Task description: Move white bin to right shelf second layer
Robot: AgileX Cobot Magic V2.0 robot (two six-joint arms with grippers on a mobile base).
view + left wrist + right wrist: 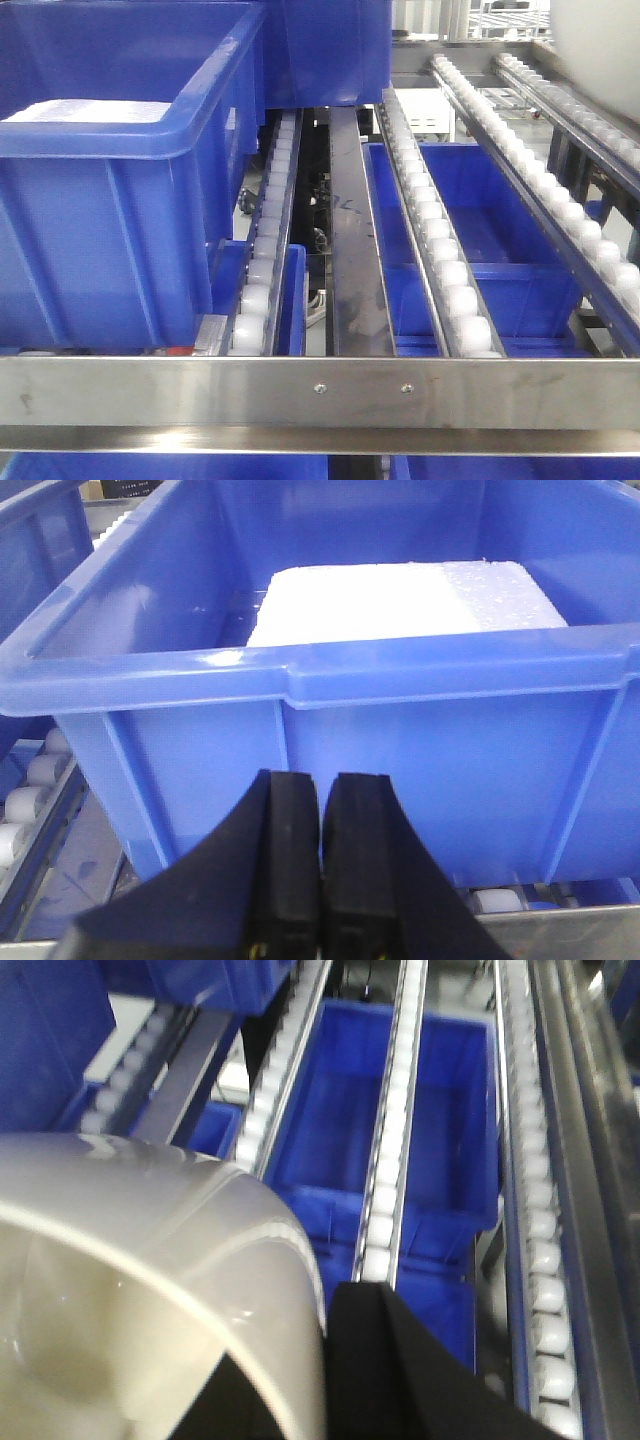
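Note:
The white bin (150,1260) fills the lower left of the right wrist view, glossy and off-white, held above the roller rails. My right gripper (305,1380) is shut on its wall, one black finger (400,1360) outside and the other inside. In the front view a corner of the white bin (600,40) shows at the top right, above the right shelf second layer (320,390) with its steel front bar and sloping white roller rails (440,240). My left gripper (320,790) is shut on nothing, just in front of a blue crate (400,740).
The large blue crate (110,190) holding a white foam block (400,600) sits on the left rails. A second blue crate (325,50) stands behind it. More blue crates (480,250) lie on the level below the rails.

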